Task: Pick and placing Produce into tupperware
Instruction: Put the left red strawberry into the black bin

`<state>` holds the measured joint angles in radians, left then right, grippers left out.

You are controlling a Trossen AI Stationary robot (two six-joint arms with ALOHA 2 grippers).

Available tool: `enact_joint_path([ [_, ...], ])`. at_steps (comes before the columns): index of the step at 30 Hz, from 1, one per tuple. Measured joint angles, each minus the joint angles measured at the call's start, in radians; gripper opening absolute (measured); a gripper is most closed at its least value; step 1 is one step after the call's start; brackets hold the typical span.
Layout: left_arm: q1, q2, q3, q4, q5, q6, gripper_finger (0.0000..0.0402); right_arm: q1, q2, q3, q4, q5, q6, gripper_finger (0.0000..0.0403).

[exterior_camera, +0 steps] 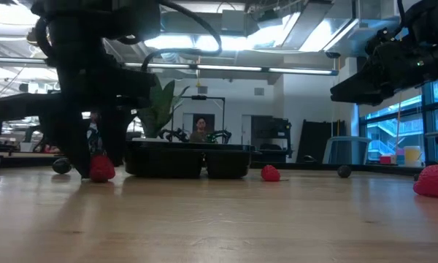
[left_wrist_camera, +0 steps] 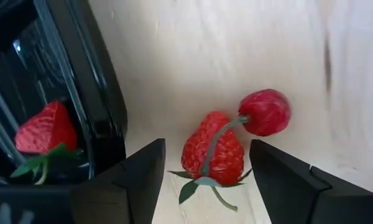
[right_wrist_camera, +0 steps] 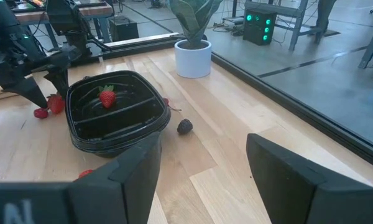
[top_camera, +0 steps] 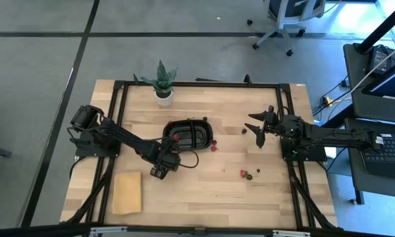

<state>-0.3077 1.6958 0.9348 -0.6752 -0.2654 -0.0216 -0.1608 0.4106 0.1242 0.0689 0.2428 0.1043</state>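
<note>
My left gripper [left_wrist_camera: 202, 180] is down on the table just beside the black tray [top_camera: 191, 135]. Its fingers are spread wide with a strawberry [left_wrist_camera: 213, 149] between them, not squeezed. A small red cherry [left_wrist_camera: 265, 112] touches that strawberry. One strawberry [right_wrist_camera: 107, 97] already sits inside the tray. My right gripper [top_camera: 259, 129] hangs spread wide and holding nothing, well apart from the tray. More berries [top_camera: 246, 174] lie on the table, away from the tray.
</note>
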Motion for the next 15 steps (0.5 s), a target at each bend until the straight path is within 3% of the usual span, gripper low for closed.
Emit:
enact_joint_path([
  [15, 0.019, -0.004, -0.027, 0.022, 0.029, -0.023, 0.0219, 0.000, 0.000, 0.000, 0.000, 0.000, 0.000, 0.0238],
])
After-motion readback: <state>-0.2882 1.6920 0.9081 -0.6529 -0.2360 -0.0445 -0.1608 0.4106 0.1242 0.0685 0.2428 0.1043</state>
